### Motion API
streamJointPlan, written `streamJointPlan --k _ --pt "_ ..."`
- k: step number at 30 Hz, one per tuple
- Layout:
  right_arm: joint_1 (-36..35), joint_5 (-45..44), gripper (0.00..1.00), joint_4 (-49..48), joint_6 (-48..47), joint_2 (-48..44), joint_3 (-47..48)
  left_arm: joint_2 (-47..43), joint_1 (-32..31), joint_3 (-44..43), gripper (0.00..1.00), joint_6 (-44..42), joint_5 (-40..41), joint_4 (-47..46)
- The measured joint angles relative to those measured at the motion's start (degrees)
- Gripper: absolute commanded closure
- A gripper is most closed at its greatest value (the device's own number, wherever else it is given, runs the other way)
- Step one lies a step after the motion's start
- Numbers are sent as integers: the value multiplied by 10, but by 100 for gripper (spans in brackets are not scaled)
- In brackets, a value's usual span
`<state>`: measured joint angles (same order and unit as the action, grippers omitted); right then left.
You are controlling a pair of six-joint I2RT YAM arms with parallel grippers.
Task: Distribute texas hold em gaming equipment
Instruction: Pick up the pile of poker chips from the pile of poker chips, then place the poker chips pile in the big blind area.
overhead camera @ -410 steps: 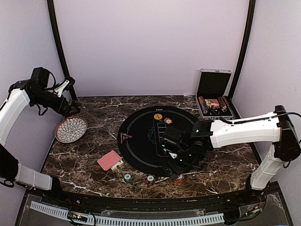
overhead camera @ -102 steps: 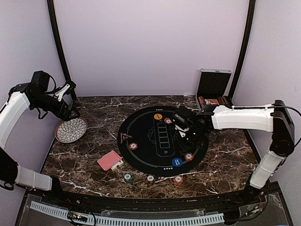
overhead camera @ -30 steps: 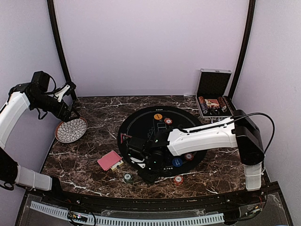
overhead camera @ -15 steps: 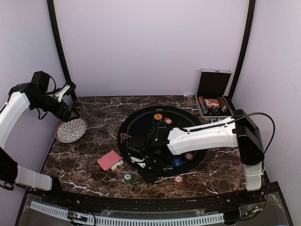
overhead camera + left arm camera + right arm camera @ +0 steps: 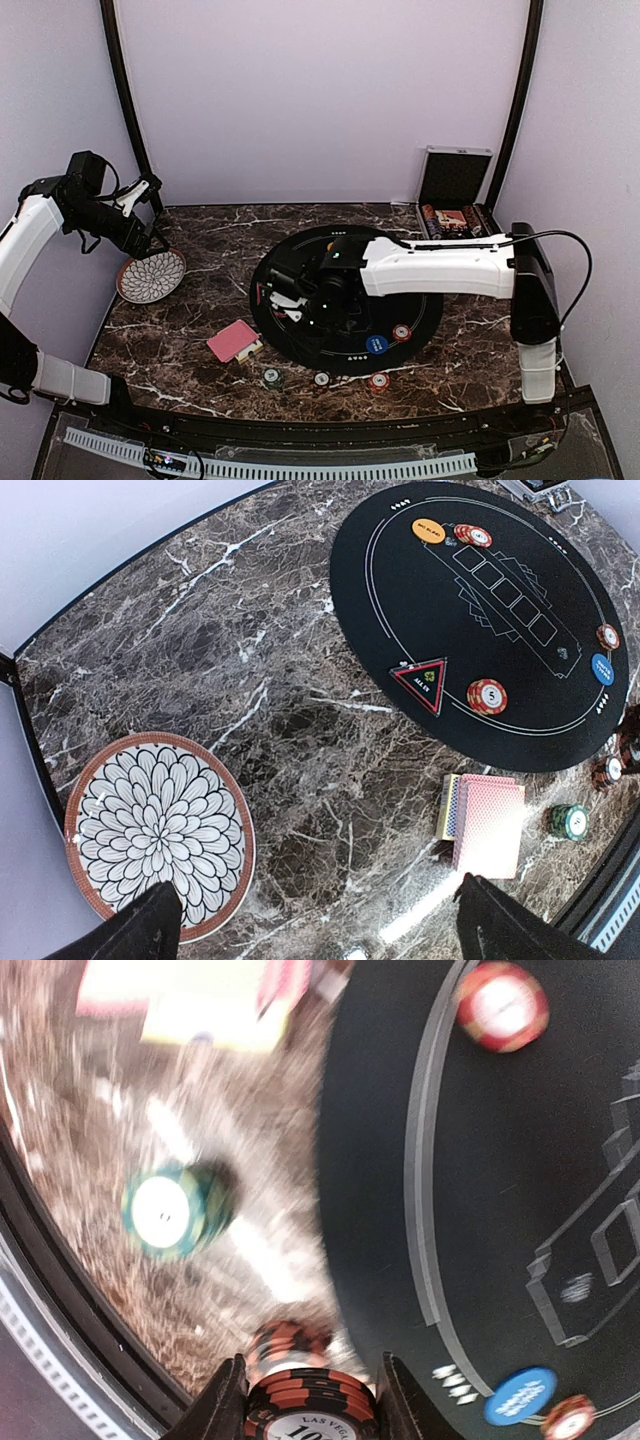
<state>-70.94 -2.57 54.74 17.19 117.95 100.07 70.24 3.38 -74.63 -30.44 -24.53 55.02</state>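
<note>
Your right gripper clenched a chip stack (black and orange) above the mat; your left gripper gaped.

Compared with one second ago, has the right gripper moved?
Yes. In the top view the right gripper, holding a chip stack, went from the near edge of the black mat toward its middle.

A dark brown marble bench, veined in white, stands inside plain pale lilac walls under even light. Black posts rise at its far corners. A curved black rail trims the near edge, where soft glare lies on the stone.
</note>
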Motion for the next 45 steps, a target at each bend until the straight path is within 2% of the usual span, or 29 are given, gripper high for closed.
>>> streamJointPlan --k 9,16,22,29,45 --pt "116 -40 88 20 -9 16 136 0 0 0 1 0 1 0" --pt "201 -76 88 3 -10 116 235 0 0 0 1 0 0 0" --pt "251 -80 88 -12 -5 201 276 0 0 0 1 0 -1 3" --pt "269 -82 88 -30 -4 246 308 0 0 0 1 0 -1 10" --pt "277 -91 88 -77 1 291 314 0 0 0 1 0 0 15"
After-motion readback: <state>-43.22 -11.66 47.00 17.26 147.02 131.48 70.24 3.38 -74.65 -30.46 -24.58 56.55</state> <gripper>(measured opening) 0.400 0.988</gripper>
